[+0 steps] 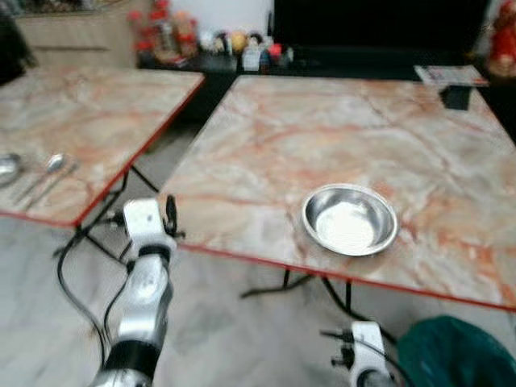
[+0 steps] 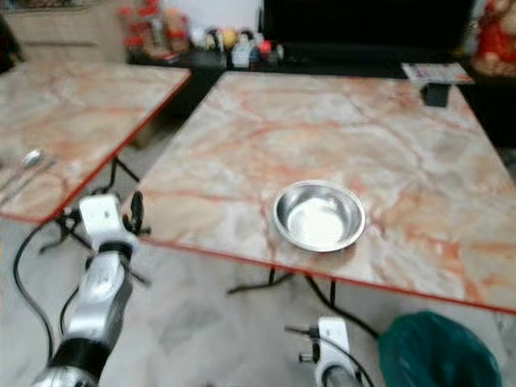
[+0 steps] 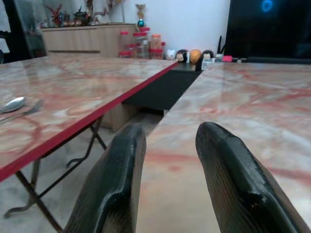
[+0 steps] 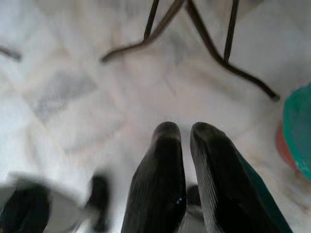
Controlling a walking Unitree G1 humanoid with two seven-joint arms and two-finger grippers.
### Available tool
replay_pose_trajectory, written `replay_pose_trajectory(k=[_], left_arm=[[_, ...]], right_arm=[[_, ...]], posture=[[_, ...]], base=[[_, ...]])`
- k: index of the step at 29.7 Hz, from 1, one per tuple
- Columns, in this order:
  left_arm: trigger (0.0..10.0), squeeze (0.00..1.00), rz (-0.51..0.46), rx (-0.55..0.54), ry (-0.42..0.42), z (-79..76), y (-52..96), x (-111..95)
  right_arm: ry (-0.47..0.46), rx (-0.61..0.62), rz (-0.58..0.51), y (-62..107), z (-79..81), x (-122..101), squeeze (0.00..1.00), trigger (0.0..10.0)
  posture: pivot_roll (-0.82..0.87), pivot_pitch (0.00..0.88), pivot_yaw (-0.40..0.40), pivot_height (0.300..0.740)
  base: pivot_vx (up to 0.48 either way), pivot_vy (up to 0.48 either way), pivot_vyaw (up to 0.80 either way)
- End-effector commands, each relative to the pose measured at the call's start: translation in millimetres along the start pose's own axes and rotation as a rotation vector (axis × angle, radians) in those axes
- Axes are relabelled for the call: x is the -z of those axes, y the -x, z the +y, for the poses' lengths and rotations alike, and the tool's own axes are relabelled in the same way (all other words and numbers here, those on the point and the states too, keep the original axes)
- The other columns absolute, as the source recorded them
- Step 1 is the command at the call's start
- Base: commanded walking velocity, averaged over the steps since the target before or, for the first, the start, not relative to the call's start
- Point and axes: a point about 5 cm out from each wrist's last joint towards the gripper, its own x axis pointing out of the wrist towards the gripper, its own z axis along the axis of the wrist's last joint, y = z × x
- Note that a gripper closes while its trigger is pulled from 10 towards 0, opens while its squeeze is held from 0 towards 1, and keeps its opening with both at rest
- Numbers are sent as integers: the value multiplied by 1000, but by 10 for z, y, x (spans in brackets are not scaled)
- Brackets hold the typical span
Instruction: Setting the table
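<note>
While two marble-patterned folding tables are set side by side, the larger surface (image 1: 339,137) is seen carrying a steel bowl (image 1: 349,219) near its front edge. On the left surface (image 1: 72,121), a spoon (image 1: 50,166) is laid near its front right corner. The left pincer (image 3: 167,145) is held empty, narrowly parted, at the larger surface's near corner. The right pincer (image 4: 186,138), nearly closed and empty, is pointed at the floor (image 4: 73,97).
</note>
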Motion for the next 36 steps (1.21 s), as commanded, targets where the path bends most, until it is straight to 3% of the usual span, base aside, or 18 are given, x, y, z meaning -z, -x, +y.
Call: replay_pose_trajectory(k=[1,11,13,15,20,22,27,28,36], left_arm=[[10000,0,-17,-4,-13,24,-32,-51],[10000,0,74,36,-55,59,49,124],[10000,0,303,44,-125,192,276,577],[10000,0,368,35,-142,263,398,720],[10000,0,440,36,-128,310,545,859],[10000,0,581,95,-110,301,734,1081],[10000,0,693,114,-128,325,907,1244],[10000,0,751,113,-121,337,983,1310],[10000,0,892,114,-115,330,1164,1453]], right_arm=[[-13,-17,13,3,80,42,0,10000],[-33,-16,14,4,91,48,0,10000],[-38,-15,18,6,96,60,0,10000],[-40,-14,19,7,97,64,0,10000],[-48,-10,18,7,91,65,0,10000],[-50,-11,20,7,91,65,0,10000],[-57,-12,16,5,101,57,0,10000],[-61,-10,14,3,102,52,0,10000],[-62,-6,16,1,94,45,0,10000]], posture=[[10,0,60,714],[8,0,68,714],[13,0,72,714],[9,0,74,714],[12,0,75,714],[17,0,72,714],[14,0,75,714],[13,0,75,714],[10,0,71,714]], base=[[0,244,444],[0,241,0],[0,0,0],[0,0,0],[0,0,0],[0,0,0],[0,0,0],[0,0,0],[0,32,0]])
